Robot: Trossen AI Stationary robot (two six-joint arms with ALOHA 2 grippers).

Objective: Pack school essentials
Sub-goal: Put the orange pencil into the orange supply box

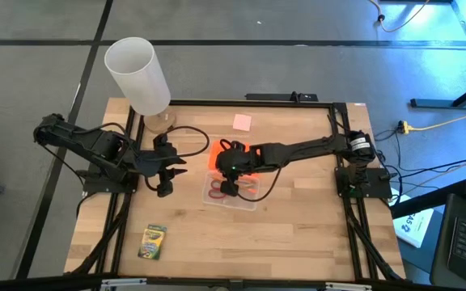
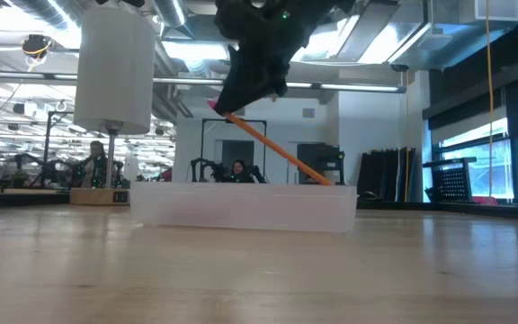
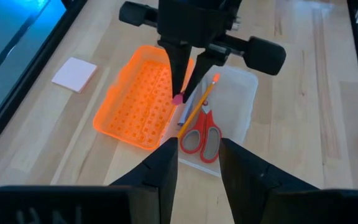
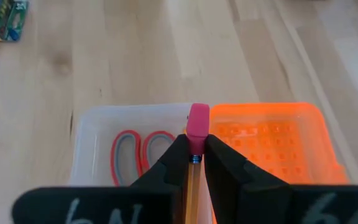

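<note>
Pinching an orange pencil (image 2: 277, 149) near its pink eraser end, my right pincer (image 3: 186, 87) tilts it into the clear box (image 3: 229, 112) beside red-handled scissors (image 3: 202, 132); my left pincer (image 1: 167, 171) waits parted.

Open-plan lab: exposed ceiling ducts (image 2: 25, 11).

One clear box (image 1: 237, 196) sits mid-table, with one orange basket (image 3: 140, 96) touching its far side. In the box lies one pair of scissors (image 3: 202, 132). One orange pencil (image 2: 281, 151) slants above it, and there may be a second thin item beside it, hard to tell. One crayon box (image 1: 153, 241) lies near left, one pink sticky-note pad (image 1: 242, 122) far, and one white cylinder (image 1: 138, 75) far left.
</note>
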